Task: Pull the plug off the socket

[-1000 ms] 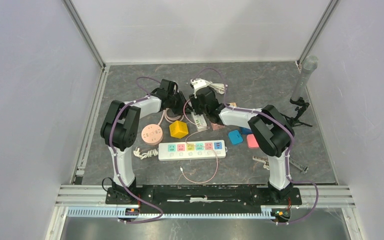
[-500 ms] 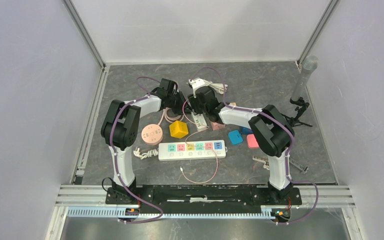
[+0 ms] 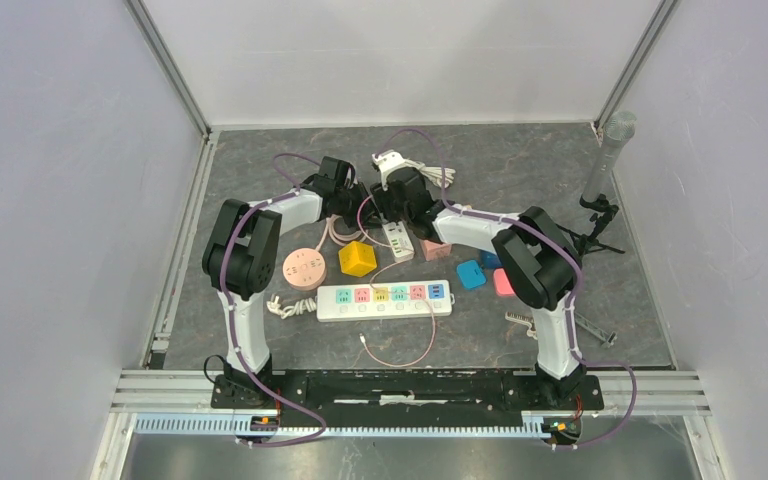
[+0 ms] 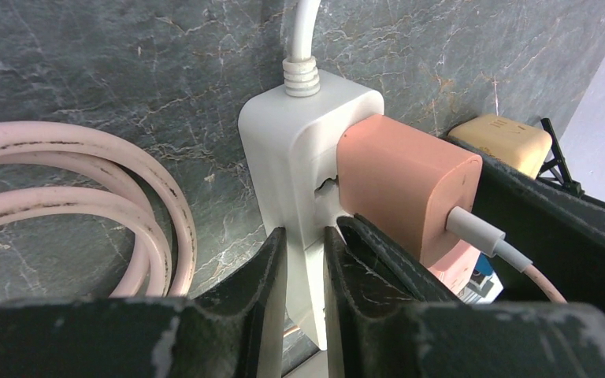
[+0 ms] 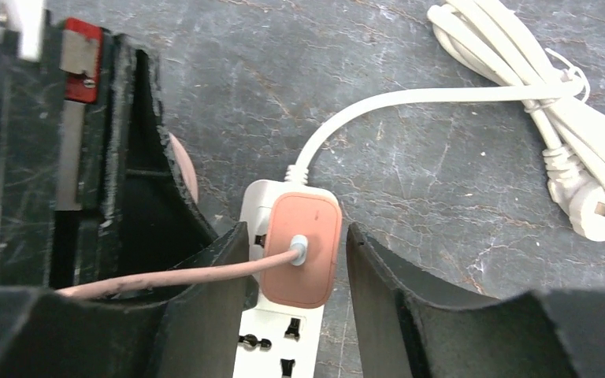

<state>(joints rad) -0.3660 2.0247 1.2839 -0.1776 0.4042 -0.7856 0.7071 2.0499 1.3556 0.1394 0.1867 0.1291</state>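
Note:
A pink plug point(image 5: 303, 248) with a pink cable sits in the end socket of a small white power strip point(image 5: 272, 346). My right gripper point(image 5: 297, 233) is open, one finger on each side of the plug, with a gap on the right side. The cable runs over its left finger. My left gripper point(image 4: 306, 236) is shut on the side edge of the white strip point(image 4: 291, 150), just beside the plug point(image 4: 402, 185). In the top view both grippers, left point(image 3: 360, 210) and right point(image 3: 392, 208), meet at the far middle of the table over the strip point(image 3: 400, 240).
A coiled pink cable point(image 4: 87, 181) lies left of the strip, and a bundled white cord point(image 5: 536, 94) lies to the far right. A yellow cube point(image 3: 357, 258), a round pink socket point(image 3: 303, 267), a long strip with coloured sockets point(image 3: 385, 297) and blue and pink blocks point(image 3: 471, 273) lie nearer. A microphone stand point(image 3: 605, 160) is at right.
My right gripper has shifted slightly toward the far side over the strip. The left arm and the strip have not visibly moved.

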